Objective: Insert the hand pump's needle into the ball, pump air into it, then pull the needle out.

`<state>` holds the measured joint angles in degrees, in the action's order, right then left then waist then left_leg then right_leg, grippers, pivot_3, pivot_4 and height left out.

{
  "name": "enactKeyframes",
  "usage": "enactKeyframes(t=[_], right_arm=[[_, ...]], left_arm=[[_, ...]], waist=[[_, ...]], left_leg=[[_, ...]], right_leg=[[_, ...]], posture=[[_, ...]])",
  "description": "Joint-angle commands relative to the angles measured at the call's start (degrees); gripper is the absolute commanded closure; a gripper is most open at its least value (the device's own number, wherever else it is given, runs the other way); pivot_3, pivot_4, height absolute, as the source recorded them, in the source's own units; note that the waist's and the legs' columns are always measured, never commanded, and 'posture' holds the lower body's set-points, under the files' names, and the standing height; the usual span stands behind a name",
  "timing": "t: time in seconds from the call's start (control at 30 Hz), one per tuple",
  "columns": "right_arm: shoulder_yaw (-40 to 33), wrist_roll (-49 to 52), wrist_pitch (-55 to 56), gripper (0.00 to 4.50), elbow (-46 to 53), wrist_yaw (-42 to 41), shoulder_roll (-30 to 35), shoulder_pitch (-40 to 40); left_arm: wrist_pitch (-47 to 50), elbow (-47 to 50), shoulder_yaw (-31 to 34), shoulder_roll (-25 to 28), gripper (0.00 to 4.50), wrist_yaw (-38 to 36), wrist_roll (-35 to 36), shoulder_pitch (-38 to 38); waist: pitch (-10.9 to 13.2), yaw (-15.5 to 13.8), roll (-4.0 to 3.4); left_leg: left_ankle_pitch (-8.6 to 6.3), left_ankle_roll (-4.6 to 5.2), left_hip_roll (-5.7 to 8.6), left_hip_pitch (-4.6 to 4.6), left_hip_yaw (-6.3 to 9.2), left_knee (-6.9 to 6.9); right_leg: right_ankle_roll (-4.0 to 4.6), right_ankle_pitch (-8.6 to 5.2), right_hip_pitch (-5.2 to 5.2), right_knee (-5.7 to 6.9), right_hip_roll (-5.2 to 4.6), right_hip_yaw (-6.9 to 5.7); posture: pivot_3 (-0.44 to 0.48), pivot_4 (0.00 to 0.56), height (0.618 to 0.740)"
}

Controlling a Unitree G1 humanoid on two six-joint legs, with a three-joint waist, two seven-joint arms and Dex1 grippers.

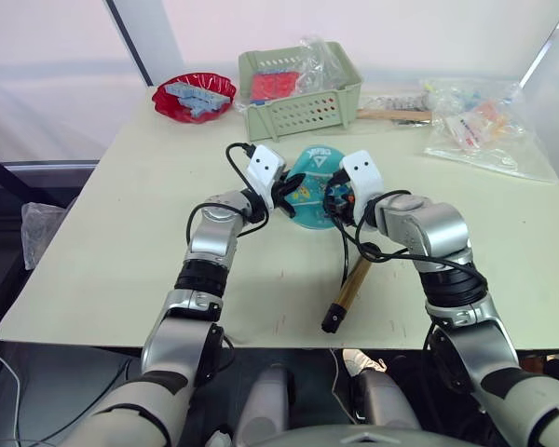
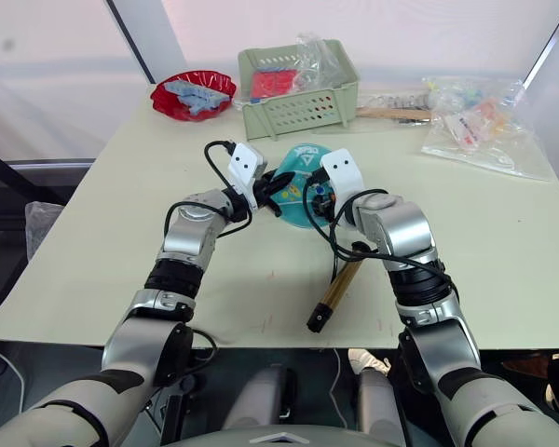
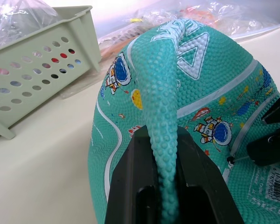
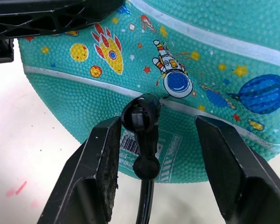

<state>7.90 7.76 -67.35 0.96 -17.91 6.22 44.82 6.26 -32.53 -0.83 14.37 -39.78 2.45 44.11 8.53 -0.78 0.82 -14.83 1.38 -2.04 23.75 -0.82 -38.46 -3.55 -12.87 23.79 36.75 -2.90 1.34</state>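
At the tabletop's [image 1: 93,233] 11 o'clock a red bowl [image 1: 194,96] holds blue pieces; at 12 a green basket [image 1: 301,91] holds red packets and plastic. Centrally, the left end effector [image 1: 285,196] pinches a fold of the flattened ball [image 1: 309,191]. The right end effector [image 4: 156,135] stands open around the needle [image 4: 144,122] fitting at the ball's label, with the hand pump [image 1: 350,284] at 5 o'clock.

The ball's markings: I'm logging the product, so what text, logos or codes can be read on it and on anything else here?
Ball: a white triangle logo with white lettering above it, too cut off to read.
White label patch on the ball: a barcode and small print, too small to read.
Clear bags and basket: no legible text.
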Motion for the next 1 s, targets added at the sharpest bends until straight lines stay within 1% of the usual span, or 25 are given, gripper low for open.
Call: enactKeyframes(t=[0.03, 0.07, 0.1, 0.4, 0.57, 0.7, 1.0], right_arm=[[-1.24, 0.74, 1.56, 3.30, 0.60, 0.53, -0.46, 0.32], [-1.23, 0.81, 1.79, 3.82, 0.29, 0.61, -0.50, 0.40], [-1.27, 0.88, 2.02, 4.10, 0.01, 0.71, -0.63, 0.48], [0.16, 0.83, 3.19, 4.10, -1.47, 0.38, -0.25, 0.90], [3.73, -0.45, 3.70, 4.10, -1.59, -0.88, 2.05, 1.38], [11.58, -2.58, 4.12, 4.10, -2.29, -4.61, 6.17, 3.94], [20.96, -6.02, 6.84, 4.10, -7.12, -11.08, 9.70, 8.58]], left_arm=[[1.37, -1.67, -3.41, -1.03, 4.50, -1.31, -1.03, -2.23], [1.37, -1.62, -3.43, -1.04, 4.50, -1.32, -1.03, -2.28], [1.40, -1.56, -3.43, -1.06, 4.50, -1.33, -1.02, -2.32], [1.44, -1.79, -3.44, -1.02, 4.50, -1.33, -1.09, -2.24], [1.41, -1.99, -3.43, -1.00, 4.50, -1.35, -1.10, -2.14], [1.31, -2.17, -3.43, -1.05, 4.50, -1.37, -1.10, -2.05], [1.16, -2.47, -3.57, -1.20, 4.50, -1.49, -1.14, -1.87]], waist=[[0.00, 0.00, 0.00], [0.00, 0.00, 0.00], [0.00, 0.01, 0.00], [-0.01, 0.12, 0.00], [-0.01, 0.13, 0.00], [-0.01, 0.15, 0.00], [-0.02, 0.23, 0.00]], left_leg=[[0.00, 0.00, 0.00, 0.00, 0.00, 0.00], [0.00, 0.00, 0.00, 0.00, 0.00, 0.00], [0.00, 0.00, 0.00, 0.00, 0.00, 0.00], [0.00, 0.00, 0.00, -0.04, 0.00, 0.00], [0.00, 0.00, 0.00, -0.05, 0.00, -0.01], [0.00, 0.00, 0.00, -0.07, 0.00, -0.02], [0.00, 0.00, -0.01, -0.14, 0.01, -0.03]], right_leg=[[0.00, 0.00, 0.00, 0.00, 0.00, 0.00], [0.00, 0.00, 0.00, 0.00, 0.00, 0.00], [0.00, 0.00, 0.00, 0.00, 0.00, 0.00], [0.01, 0.00, -0.02, 0.04, 0.01, 0.01], [0.00, 0.00, -0.02, 0.04, 0.01, 0.01], [0.00, 0.00, -0.04, 0.04, 0.01, 0.01], [0.01, 0.00, -0.10, 0.04, 0.02, 0.01]], posture=[[0.000, 0.150, 0.736], [0.000, 0.150, 0.736], [0.000, 0.150, 0.736], [0.000, 0.150, 0.736], [0.000, 0.150, 0.736], [0.000, 0.150, 0.736], [0.000, 0.150, 0.736]])
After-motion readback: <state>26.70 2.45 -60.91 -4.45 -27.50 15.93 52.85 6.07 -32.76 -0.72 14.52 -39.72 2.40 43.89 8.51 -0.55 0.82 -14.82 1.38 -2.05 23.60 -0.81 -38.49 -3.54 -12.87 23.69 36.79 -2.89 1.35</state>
